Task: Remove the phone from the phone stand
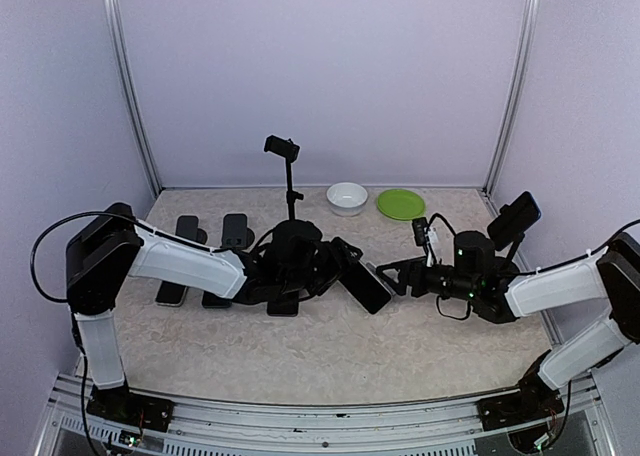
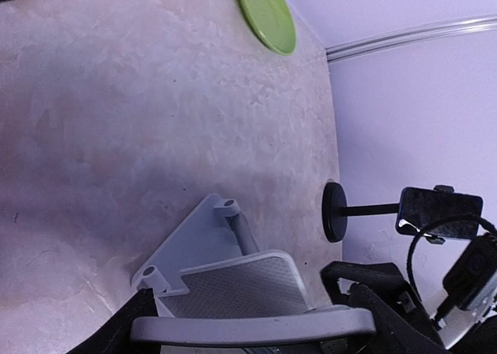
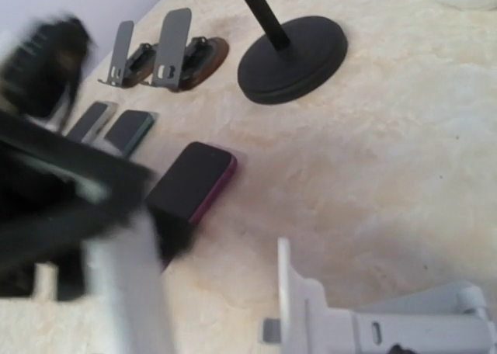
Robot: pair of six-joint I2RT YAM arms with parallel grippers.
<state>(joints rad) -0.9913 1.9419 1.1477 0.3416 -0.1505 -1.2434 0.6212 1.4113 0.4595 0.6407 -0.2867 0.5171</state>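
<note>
Mid-table, the left pincer [image 1: 335, 266] grips the phone [image 1: 362, 286], the right pincer [image 1: 389, 276] closing just beside its edge.

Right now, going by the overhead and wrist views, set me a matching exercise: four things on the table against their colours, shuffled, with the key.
Things:
1. plate
2. bowl
3. pole stand base
4. side edge of the flat phone nearest that base

Colours:
A. white
B. magenta
C. green
D. black

Pairs: 1-C, 2-A, 3-D, 4-B.
</note>
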